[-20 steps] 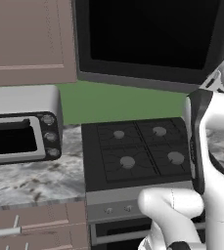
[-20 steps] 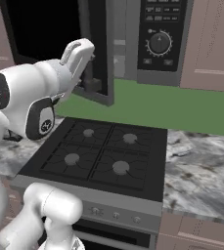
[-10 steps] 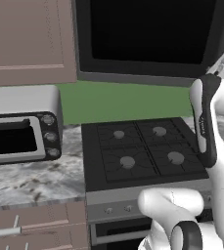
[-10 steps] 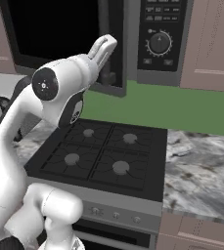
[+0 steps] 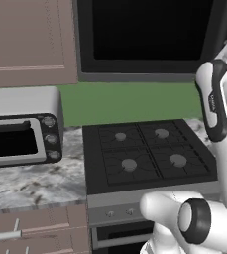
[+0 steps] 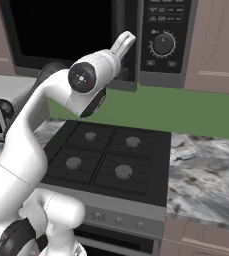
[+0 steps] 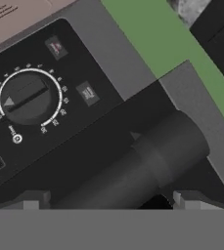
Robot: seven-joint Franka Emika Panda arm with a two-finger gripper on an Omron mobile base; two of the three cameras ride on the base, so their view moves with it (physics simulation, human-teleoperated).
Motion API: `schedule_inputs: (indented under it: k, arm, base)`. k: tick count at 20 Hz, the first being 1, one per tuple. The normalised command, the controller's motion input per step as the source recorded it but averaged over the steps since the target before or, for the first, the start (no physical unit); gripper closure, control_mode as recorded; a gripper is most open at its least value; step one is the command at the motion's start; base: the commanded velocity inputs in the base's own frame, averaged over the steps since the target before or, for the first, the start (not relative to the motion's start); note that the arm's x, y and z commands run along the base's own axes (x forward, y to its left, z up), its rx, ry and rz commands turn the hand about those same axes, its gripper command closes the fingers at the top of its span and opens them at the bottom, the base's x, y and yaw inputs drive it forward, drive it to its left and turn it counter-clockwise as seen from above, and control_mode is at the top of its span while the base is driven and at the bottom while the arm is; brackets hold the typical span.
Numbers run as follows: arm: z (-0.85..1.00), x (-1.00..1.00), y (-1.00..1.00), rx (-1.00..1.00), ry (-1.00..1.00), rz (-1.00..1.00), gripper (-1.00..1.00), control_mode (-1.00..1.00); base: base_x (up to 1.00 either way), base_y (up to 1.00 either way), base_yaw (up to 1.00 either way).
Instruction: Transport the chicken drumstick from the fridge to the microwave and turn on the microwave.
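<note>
The microwave (image 6: 61, 35) hangs above the stove, a dark box whose black glass door (image 5: 149, 34) looks slightly ajar. Right of the door is its control strip with a round dial (image 6: 163, 44) and small buttons. My gripper (image 6: 127, 38) is up at the door's right edge, beside the strip. In the hand view the dial (image 7: 28, 96) sits at upper left. The door's dark round handle (image 7: 152, 161) runs between my fingertips (image 7: 33, 199). My gripper (image 7: 108, 200) is open and holds nothing. The chicken drumstick and the fridge are out of view.
A black four-burner stove (image 5: 144, 158) stands below the microwave. A silver toaster oven (image 5: 21, 134) sits on the marble counter (image 5: 30, 183) to the left. More marble counter (image 6: 206, 170) lies right of the stove. Brown wooden cabinets (image 5: 26, 39) flank the microwave.
The microwave door has swung from open to nearly closed. My arm followed it toward the control strip, and the hand now sits at the door handle.
</note>
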Motion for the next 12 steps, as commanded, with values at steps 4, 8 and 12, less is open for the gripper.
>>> schedule_inputs:
  k: [4,8,12]
  arm:
    - [0.18,0.52,0.1,0.0,0.0,0.07,-1.0,-1.0]
    - [0.14,0.44,0.16,0.0,0.0,0.06,-1.0,-1.0]
    - [0.07,0.48,0.17,0.0,0.0,0.06,-1.0,-1.0]
  base:
    - [0.0,0.0,0.0]
    - [0.0,0.0,0.0]
    - [0.0,0.0,0.0]
